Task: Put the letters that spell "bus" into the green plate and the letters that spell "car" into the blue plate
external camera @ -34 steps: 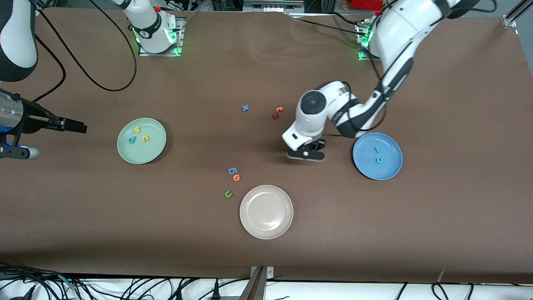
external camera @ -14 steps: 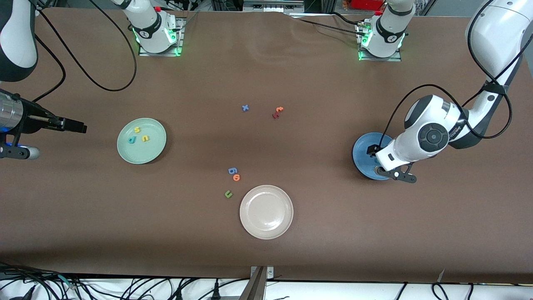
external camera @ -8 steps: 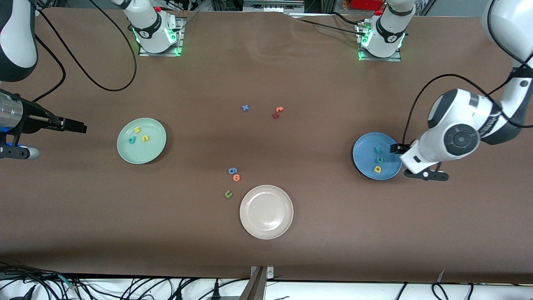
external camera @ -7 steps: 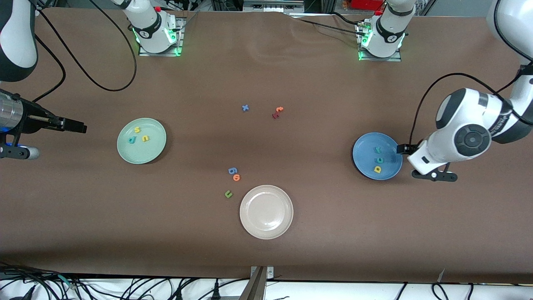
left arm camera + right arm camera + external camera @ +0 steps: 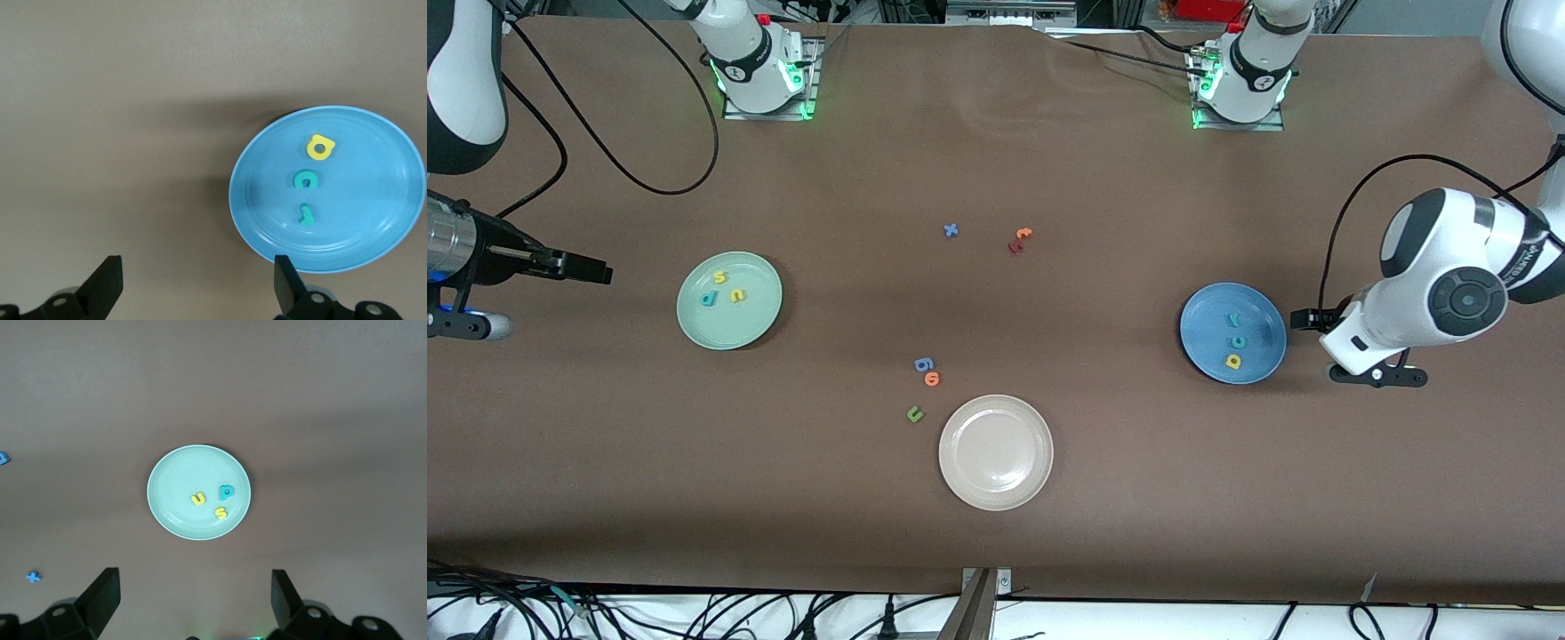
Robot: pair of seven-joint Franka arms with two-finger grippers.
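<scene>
Both words sorted, both sets of jaws empty.

Going left to right across the front view: the green plate (image 5: 740,329) toward my right arm's end of the table holds the b (image 5: 708,300), u (image 5: 737,294) and s (image 5: 719,277). Stray letters (image 5: 923,372) and a beige plate (image 5: 996,484) lie mid-frame, untouched. The blue plate (image 5: 1208,309) toward my left arm's end holds the r (image 5: 1234,318), c (image 5: 1237,340) and a (image 5: 1233,361). I judge nothing is left to move. My right jaws wait spread wide, high over the table by the green plate, gripping nothing. My left jaws, equally wide and empty, hang over bare table just beside the blue plate, touching neither plate nor letters.
</scene>
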